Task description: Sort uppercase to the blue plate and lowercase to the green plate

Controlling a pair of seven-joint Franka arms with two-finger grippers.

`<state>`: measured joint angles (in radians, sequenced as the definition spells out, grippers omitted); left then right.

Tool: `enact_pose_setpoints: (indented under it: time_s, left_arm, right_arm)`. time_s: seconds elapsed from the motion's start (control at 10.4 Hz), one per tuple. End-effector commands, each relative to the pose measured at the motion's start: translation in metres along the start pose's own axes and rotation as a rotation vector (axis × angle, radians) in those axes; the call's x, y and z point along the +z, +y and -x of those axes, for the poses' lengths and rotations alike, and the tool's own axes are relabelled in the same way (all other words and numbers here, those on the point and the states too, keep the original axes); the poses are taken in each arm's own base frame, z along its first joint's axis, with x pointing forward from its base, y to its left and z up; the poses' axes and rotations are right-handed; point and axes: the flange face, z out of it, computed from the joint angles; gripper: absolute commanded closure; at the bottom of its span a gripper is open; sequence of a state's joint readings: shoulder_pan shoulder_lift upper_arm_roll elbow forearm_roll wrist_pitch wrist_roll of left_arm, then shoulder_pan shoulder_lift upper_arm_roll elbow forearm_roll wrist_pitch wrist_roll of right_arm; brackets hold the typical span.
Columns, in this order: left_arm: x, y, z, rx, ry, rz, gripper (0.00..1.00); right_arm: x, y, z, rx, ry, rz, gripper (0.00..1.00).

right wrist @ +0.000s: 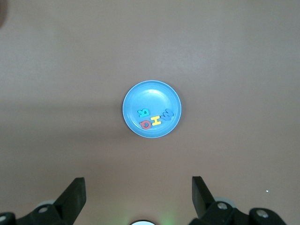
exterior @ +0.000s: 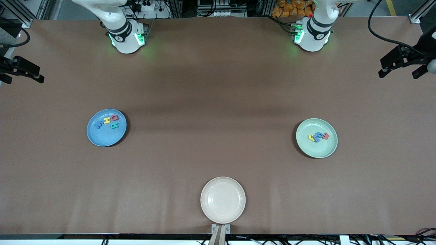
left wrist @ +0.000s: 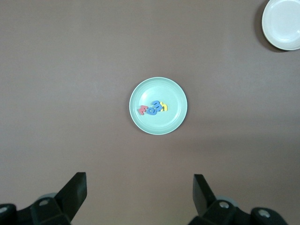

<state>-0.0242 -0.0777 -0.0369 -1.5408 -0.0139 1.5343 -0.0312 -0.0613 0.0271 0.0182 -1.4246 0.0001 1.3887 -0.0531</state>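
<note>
Both arms wait raised high over the tabletop, the left gripper and the right gripper each pointing straight down with fingers spread wide, holding nothing.

Both blue lowercase letters on the green plate overlapped, shapes too small to read.

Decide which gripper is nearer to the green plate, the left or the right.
Left. The left gripper, jaws open, hangs high over the table above the green plate, which sits centred in its wrist view. The right gripper, also open, hangs over the blue plate, toward the right arm's end.
</note>
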Motion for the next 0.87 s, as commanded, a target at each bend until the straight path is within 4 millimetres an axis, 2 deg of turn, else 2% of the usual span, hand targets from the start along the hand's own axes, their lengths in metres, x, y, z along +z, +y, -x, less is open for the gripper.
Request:
enact_pose_setpoints:
  time_s: [0.0,0.29,0.39,0.48,0.77]
  left_arm:
    - [-0.006,-0.002,0.0,0.02,-0.007,0.015,0.0]
    - [-0.003,-0.005,-0.002,0.016,-0.011,0.013,0.0]
    - [0.008,-0.012,-0.009,0.003,-0.029,0.013,0.0]
    - [0.007,-0.016,-0.009,-0.005,-0.029,0.013,0.0]
    - [0.011,-0.016,-0.01,-0.009,-0.036,0.014,0.0]
  right_arm:
    - [-0.004,0.001,0.009,-0.004,0.011,0.003,0.0]
    - [-0.003,0.001,0.008,-0.004,0.008,0.002,0.0]
    - [-0.003,0.001,0.008,-0.004,0.008,0.002,0.0]
    - [-0.003,0.001,0.008,-0.004,0.008,0.002,0.0]
    - [-0.004,0.001,0.009,-0.004,0.011,0.003,0.0]
